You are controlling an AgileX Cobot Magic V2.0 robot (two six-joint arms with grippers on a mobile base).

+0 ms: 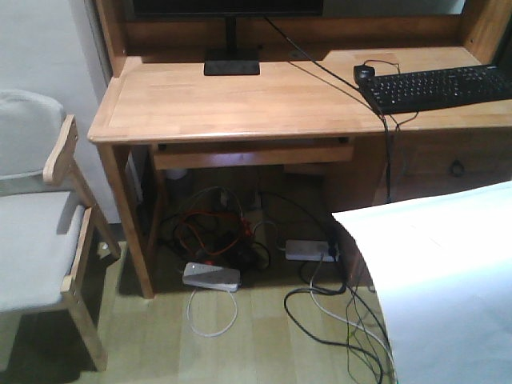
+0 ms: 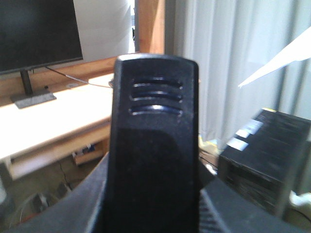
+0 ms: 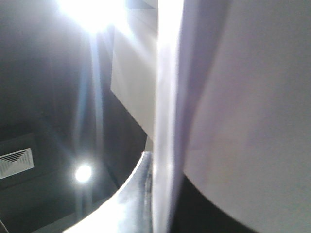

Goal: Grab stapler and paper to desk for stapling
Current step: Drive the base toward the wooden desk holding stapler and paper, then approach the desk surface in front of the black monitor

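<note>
White rectangular paper sheet point(image 1: 448, 288) hangs before the light wooden desk point(image 1: 240, 104), pinched in the right gripper point(image 3: 158, 194); the left gripper point(image 2: 155, 213) clamps the black ridged stapler point(image 2: 155, 121), also short of the desk.

**Hardly any robot on show here**

In the left wrist view, only a dark grey shell point(image 2: 90, 206) is seen. It is smooth, curved and blurred, at 7 and 5 o'clock. In the right wrist view, a glossy curved edge point(image 3: 130, 196) is caught at 6 o'clock, washed silvery by glare.
</note>
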